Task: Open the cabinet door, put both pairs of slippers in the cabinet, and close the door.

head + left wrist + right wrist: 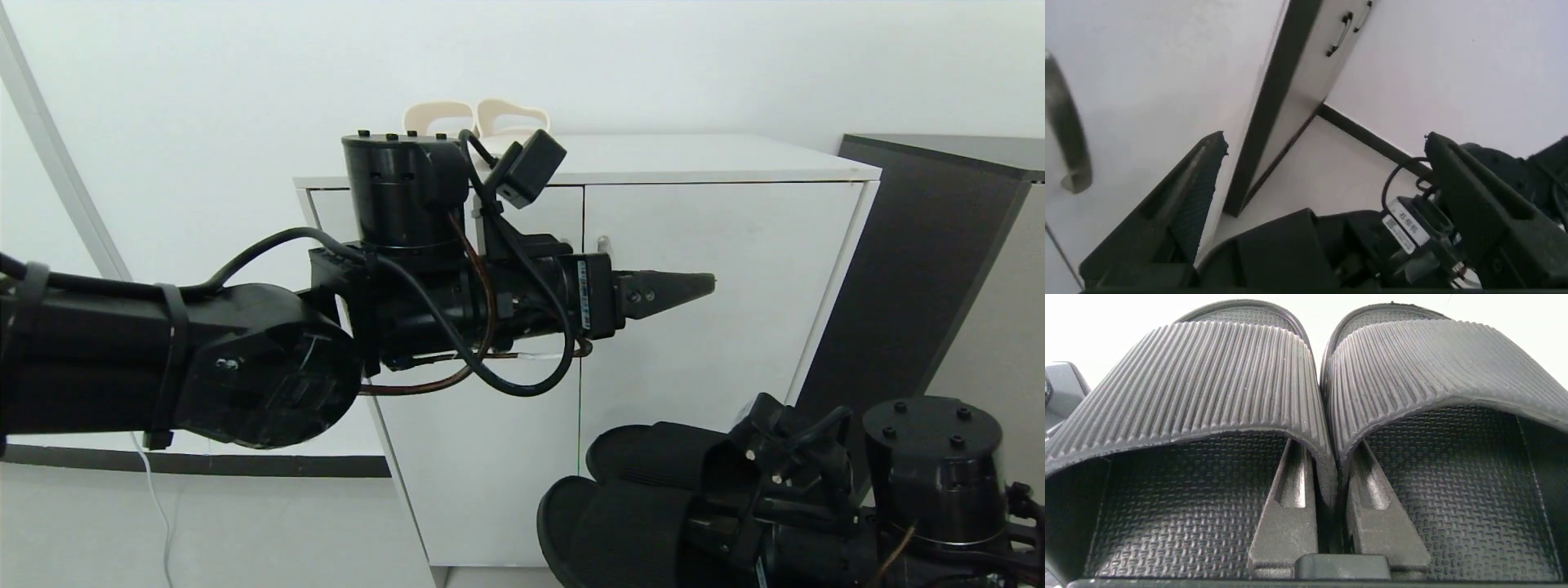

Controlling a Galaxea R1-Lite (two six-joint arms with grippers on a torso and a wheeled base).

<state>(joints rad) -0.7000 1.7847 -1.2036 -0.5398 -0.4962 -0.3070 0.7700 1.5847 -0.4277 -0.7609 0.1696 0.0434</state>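
The white cabinet (735, 245) stands with both doors closed; a small metal handle (602, 243) (1069, 139) sits by the centre seam. A beige pair of slippers (478, 118) rests on its top at the back. My left gripper (702, 284) (1324, 143) hangs open in front of the right door, just right of and slightly below the handle, holding nothing. Low at the right, my right gripper (739, 490) (1327, 453) is shut on the black pair of slippers (637, 490) (1241, 384), its fingers (1290, 506) pinching the two inner sides together.
A dark grey cabinet (914, 286) (1290, 90) stands right beside the white one. A white wall is behind, with a dark skirting strip (204, 464) at the left. A thin white cable (159, 506) hangs down at the lower left.
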